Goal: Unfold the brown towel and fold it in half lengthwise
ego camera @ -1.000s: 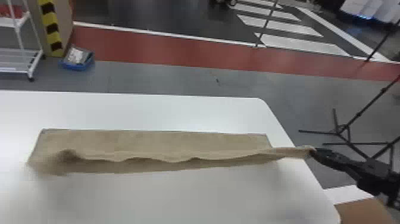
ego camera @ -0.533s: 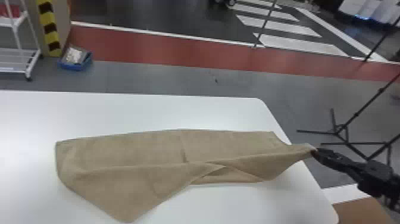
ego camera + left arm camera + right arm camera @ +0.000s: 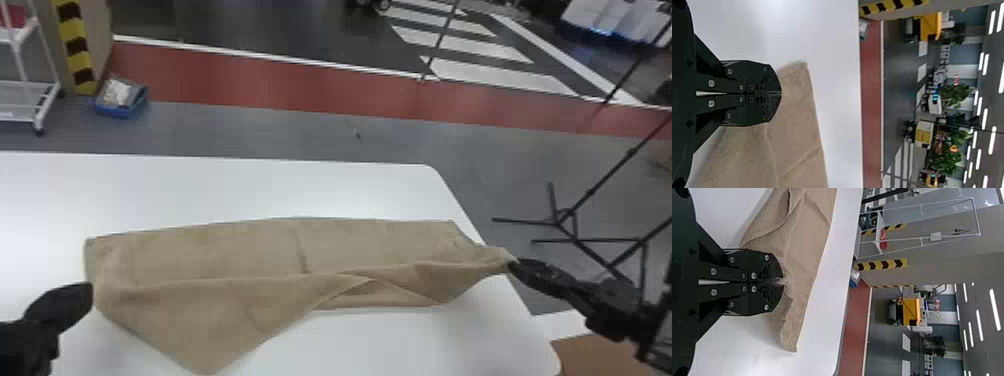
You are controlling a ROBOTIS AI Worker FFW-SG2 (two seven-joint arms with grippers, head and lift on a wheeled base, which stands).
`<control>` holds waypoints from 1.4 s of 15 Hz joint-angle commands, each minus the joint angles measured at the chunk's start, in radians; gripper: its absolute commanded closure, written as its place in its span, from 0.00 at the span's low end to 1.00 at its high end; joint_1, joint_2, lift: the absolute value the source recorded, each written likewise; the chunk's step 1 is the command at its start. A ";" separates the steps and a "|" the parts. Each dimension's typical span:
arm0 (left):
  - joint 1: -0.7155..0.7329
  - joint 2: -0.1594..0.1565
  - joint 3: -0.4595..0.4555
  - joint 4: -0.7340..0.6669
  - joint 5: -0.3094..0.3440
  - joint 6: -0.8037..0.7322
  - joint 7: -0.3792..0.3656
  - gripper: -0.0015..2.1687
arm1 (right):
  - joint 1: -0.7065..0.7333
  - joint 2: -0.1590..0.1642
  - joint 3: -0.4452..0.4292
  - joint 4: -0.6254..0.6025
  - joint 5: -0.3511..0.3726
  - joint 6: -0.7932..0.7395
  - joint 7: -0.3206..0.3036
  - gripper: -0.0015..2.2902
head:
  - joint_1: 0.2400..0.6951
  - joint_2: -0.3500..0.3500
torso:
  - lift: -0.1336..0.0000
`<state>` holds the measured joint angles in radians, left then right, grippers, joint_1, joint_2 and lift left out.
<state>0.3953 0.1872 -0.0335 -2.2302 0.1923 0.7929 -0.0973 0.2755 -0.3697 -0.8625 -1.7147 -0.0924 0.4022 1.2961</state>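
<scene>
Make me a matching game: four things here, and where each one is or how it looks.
1. left gripper
2. right gripper
3. table
4. blue container

A. on the gray floor, beyond the far edge of the table
B. white, lying under the brown towel
C. fingers shut with nothing between them, near the left end of the towel
D. fingers pinching the right end of the towel

Right pairs: 1-C, 2-D, 3-B, 4-A
</scene>
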 commanded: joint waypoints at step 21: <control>-0.099 -0.025 -0.101 0.066 0.230 0.345 -0.064 0.33 | 0.030 0.017 0.007 0.017 0.016 -0.053 -0.011 0.50 | 1.00 0.00 | 0.20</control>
<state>0.2992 0.1659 -0.1265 -2.1649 0.4212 1.1398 -0.1624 0.3034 -0.3528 -0.8568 -1.7026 -0.0767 0.3572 1.2869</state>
